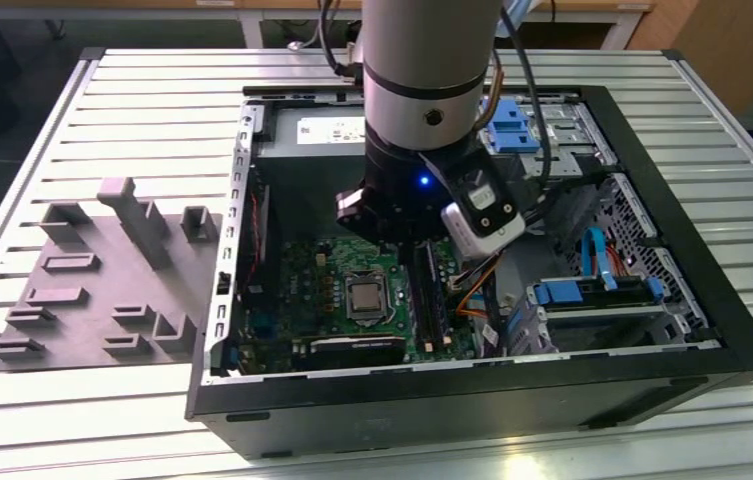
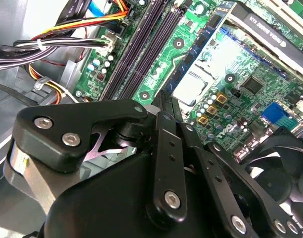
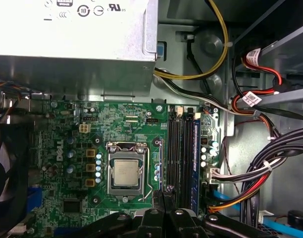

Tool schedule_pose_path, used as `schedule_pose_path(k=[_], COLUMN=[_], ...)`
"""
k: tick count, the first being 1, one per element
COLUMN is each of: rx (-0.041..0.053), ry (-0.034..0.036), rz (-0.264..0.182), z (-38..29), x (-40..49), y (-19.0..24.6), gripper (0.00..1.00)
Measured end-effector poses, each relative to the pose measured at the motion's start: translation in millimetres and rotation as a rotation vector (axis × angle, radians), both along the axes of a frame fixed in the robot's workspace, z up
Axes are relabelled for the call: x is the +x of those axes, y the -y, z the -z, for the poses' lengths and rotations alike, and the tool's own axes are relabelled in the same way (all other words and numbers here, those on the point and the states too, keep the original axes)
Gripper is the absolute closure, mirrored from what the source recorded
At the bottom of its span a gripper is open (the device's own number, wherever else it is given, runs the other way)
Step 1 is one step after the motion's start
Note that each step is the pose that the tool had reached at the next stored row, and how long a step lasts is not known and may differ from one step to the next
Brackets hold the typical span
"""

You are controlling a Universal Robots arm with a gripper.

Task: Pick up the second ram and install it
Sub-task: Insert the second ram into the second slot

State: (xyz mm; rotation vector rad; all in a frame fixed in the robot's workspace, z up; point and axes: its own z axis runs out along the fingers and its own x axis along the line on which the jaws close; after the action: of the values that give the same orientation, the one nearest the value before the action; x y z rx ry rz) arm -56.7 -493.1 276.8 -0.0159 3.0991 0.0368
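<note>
We're hanging the gripper (image 3: 164,201) over the motherboard's memory slots (image 3: 177,153), fingers pinched narrow on what looks like the second ram (image 3: 164,191), held edge-on. If it's tilting off the slot line, we're risking jamming it against the latches or the processor (image 3: 126,173).

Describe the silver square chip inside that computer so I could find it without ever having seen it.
Start at the open black computer case, then the green circuit board lying in it. Near the board's middle sits the processor, beside the long dark memory slots; it is the only flat, shiny silver square, held in a metal frame.
</note>
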Motion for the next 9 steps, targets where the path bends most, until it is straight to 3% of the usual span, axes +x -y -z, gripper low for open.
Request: schedule_pose_path(k=[9], rx=[0.0], ry=[0.0], rz=[0.002], z=[3.0], x=[0.0], y=[0.0], gripper=[0.89])
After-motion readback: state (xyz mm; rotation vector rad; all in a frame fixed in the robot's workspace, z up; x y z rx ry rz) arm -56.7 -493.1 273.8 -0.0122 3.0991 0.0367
